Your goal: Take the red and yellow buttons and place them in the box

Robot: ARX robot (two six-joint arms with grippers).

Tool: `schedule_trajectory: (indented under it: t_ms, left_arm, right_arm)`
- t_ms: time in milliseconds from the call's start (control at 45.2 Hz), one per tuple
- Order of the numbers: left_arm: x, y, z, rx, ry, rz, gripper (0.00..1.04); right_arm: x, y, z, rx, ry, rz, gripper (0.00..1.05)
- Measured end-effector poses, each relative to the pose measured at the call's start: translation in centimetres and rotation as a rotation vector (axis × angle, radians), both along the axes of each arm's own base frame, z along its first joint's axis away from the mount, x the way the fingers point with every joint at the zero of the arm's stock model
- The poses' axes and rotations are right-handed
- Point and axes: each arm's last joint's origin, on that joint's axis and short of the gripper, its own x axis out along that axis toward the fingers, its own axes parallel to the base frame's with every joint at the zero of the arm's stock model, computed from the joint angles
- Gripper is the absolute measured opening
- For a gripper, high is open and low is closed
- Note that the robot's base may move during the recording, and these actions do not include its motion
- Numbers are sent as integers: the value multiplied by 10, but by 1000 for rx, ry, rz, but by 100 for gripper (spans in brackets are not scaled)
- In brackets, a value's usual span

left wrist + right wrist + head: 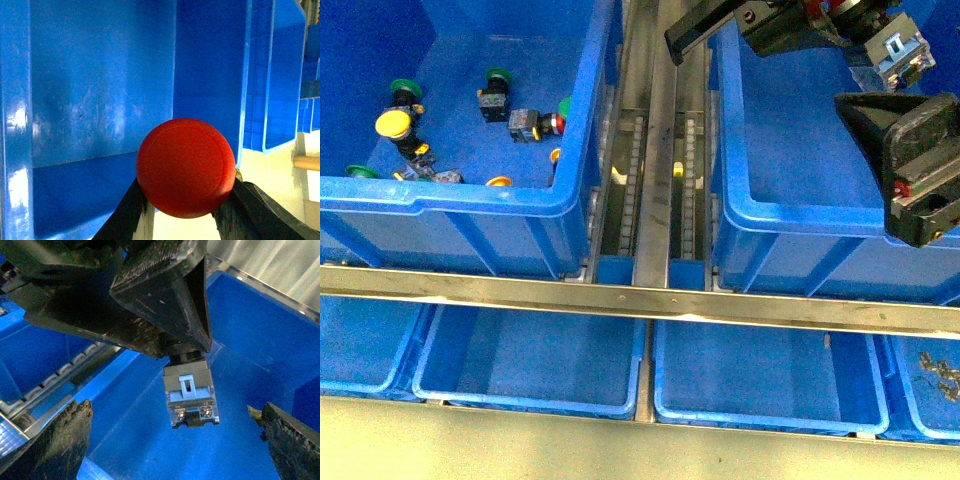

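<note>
My left gripper (185, 202) is shut on the red button (186, 167); its round red cap fills the gap between the black fingers. In the front view the left gripper (865, 35) reaches in from the top over the box (790, 150), a deep blue bin at the right, and only the button's grey block (902, 55) shows. The right wrist view shows that block (192, 395) hanging above the box floor (150, 440). My right gripper (170, 450) is open and empty just beside it, also in the front view (920, 185). A yellow button (393, 123) lies in the left bin.
The left bin (470, 195) also holds green-capped switches (498, 78), another small red-capped switch (552, 123) and more yellow caps (499, 182). A roller track (655, 150) runs between the bins. A metal bar (640, 298) crosses in front, with shallow blue trays (535, 365) below.
</note>
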Motion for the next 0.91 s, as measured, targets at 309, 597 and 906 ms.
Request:
schedule_trajectory:
  t_ms: [309,597,906]
  left_arm:
    - [0,-1,3,-9,-2,1,25]
    - [2,-3,9,-15,-15,10,25]
    - [3,-2,7,-11,-10,15,25]
  right_arm:
    - [16,10,-8,-75,-45,16,99]
    - [40,14,-11,-116,-82,-27,99]
    - [46,10,-8,-122,-100,-45,53]
